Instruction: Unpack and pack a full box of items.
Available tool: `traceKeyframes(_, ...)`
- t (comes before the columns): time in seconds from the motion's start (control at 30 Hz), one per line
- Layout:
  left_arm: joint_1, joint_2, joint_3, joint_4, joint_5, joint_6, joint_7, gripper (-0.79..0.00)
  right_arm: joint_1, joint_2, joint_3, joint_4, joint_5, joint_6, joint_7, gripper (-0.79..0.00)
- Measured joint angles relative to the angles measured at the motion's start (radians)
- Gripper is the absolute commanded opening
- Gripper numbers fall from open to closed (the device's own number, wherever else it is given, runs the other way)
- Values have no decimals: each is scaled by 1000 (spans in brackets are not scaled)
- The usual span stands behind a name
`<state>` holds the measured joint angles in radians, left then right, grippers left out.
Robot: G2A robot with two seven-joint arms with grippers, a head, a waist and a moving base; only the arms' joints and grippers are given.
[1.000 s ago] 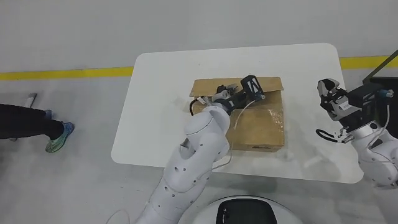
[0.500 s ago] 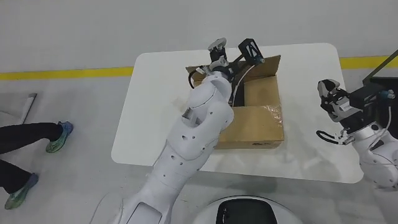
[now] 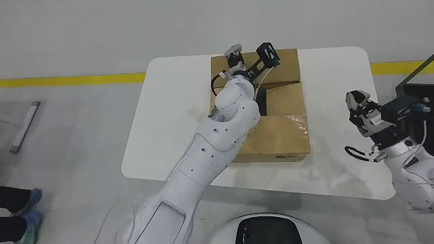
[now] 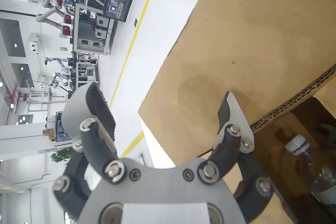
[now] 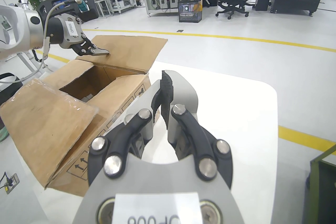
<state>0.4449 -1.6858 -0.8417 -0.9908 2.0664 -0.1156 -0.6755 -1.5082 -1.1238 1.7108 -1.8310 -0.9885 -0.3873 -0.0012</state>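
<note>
Flaps half done: far flap [image 3: 288, 64] thrown back, near flap [image 3: 281, 137] down.
Within the last second the left gripper [image 4: 162, 108], fingers spread with one tip on the cardboard, has swung the far flap up and over, so it now lies past the far wall of the box [image 3: 288, 102]. The box sits mid-worktop [image 3: 176, 108], and a bottle [image 4: 309, 164] shows inside, so unpacking looks close. The right gripper [image 5: 165, 93], fingers pressed together and empty, hangs beside the box.

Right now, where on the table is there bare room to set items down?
Widest: the table between the box and its edge on the robot's left. A narrower strip runs between the box and the right gripper. Crowded at the far edge, where the left gripper meets the opened flap.
</note>
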Motion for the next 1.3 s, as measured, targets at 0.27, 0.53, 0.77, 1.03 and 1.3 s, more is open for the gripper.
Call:
traceKeyframes(0.27, 13, -9, -13, 7, 6, 4, -15, 0, 8, 0, -8, 2, 11, -11, 19, -785)
traceKeyframes(0.53, 30, -15, -49, -43, -33, -8, -25, 0, 8, -1, -9, 5, 35, -11, 14, -785)
traceKeyframes(0.77, 104, -4, -157, -207, -162, -30, -57, 0, 29, -1, 1, 15, 257, -104, 72, -785)
traceKeyframes(1.03, 321, 27, -307, -512, -323, -114, -117, 0, 69, 26, -5, 48, 576, -289, 445, -785)
traceKeyframes(1.3, 467, 43, -379, -713, -425, -122, -145, 0, 94, 37, -3, 56, 628, -299, 563, -785)
